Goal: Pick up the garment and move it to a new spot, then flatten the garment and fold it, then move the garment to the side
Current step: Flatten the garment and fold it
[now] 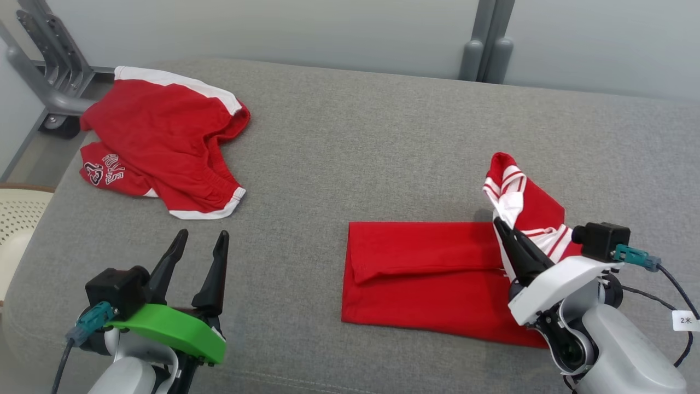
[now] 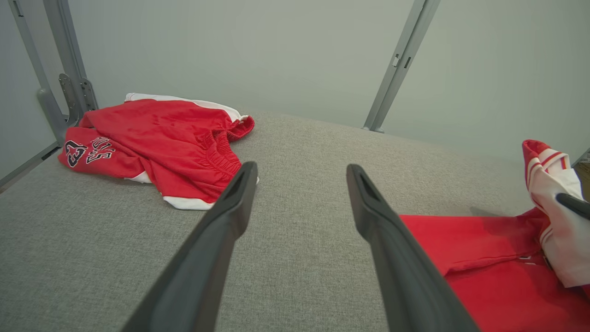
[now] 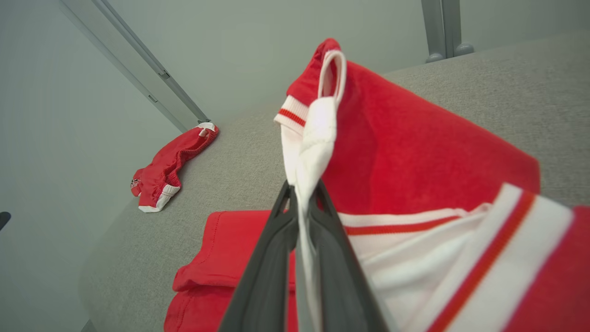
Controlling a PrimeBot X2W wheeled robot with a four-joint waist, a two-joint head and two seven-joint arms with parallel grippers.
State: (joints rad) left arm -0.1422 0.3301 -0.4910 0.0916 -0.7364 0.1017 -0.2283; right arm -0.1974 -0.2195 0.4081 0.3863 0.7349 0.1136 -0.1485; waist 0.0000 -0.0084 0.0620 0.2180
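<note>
The garment (image 1: 432,279) is a red shirt with white, red-striped trim, lying partly folded on the grey surface at the right. My right gripper (image 1: 500,224) is shut on its white trimmed edge and lifts that end above the rest; the pinch shows in the right wrist view, with the right gripper (image 3: 302,191) clamping white fabric of the garment (image 3: 405,152). My left gripper (image 1: 199,236) stands open at the lower left over bare surface, nothing between its fingers. In the left wrist view the left gripper (image 2: 299,170) is open and the garment (image 2: 488,272) lies to its right.
Red shorts (image 1: 164,142) with white trim and dark lettering lie crumpled at the far left corner, also seen as the shorts (image 2: 161,138). Grey metal frame posts (image 1: 486,44) stand behind the surface. A pale basket (image 1: 16,219) sits off the left edge.
</note>
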